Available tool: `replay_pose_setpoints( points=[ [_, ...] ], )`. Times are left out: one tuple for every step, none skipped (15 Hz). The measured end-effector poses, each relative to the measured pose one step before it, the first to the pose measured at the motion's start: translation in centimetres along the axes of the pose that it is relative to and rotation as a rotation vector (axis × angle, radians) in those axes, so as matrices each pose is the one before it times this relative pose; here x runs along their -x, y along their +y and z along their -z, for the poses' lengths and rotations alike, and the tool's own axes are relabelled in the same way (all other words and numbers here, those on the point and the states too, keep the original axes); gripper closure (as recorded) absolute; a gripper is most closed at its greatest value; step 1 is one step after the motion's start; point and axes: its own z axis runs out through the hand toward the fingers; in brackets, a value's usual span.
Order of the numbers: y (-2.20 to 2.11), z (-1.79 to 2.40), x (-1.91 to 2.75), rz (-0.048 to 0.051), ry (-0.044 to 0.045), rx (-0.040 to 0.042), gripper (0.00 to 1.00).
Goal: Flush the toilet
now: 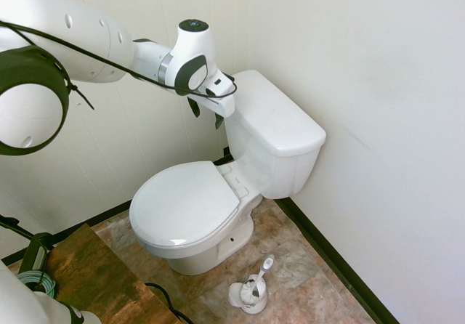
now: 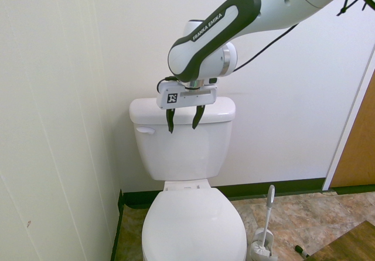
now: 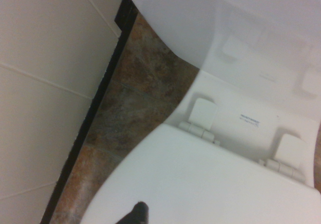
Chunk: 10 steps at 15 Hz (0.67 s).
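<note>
My gripper (image 2: pixel 186 119) hung in front of the upper part of the tank, pointing almost straight down, with its two dark fingers spread wide and nothing between them. The large glossy white ceramic toilet (image 2: pixel 193 226) stood in the corner of the room, its oval lid closed and its boxy tank (image 2: pixel 184 150) against the back wall. The small white flush lever (image 2: pixel 145 130) sat on the front face of the tank, at the upper corner nearest to the side wall. In the second exterior view the lever lay to the left of my gripper, near it and about level with the fingertips, but not touching them. Its long axis ran level along the face of the tank. I judged that my coming move should go sideways toward that wall and then press down on the lever's free end. The wrist view showed the seat hinges and the brown floor, and the lever at its top edge.
</note>
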Motion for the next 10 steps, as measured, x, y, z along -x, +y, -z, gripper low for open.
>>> replay_pose_setpoints(
  points=[
    [-0.411,0.464,0.059,-0.00355,-0.00019,0.00667,0.0],
    [-0.007,-0.067,-0.014,0.00171,0.00086,0.00212,0.0],
    [-0.027,-0.352,-0.027,0.00441,0.00126,0.00558,0.0],
    [-0.273,-0.462,-0.025,0.00566,0.00333,-0.00154,0.0],
    [-0.651,-0.492,-0.084,0.00696,0.00502,-0.00725,0.0],
    [-0.928,-0.557,-0.092,0.00845,0.00547,-0.00987,0.0],
    [-1.086,-0.4,-0.149,0.00739,0.00471,-0.01189,0.0],
    [-1.09,-0.343,-0.237,0.00605,0.00406,-0.01079,1.0],
    [-0.986,-0.321,-0.318,0.00395,0.00558,-0.00944,1.0],
    [-0.839,-0.403,-0.307,0.00444,0.00654,-0.00704,1.0]
  ],
)
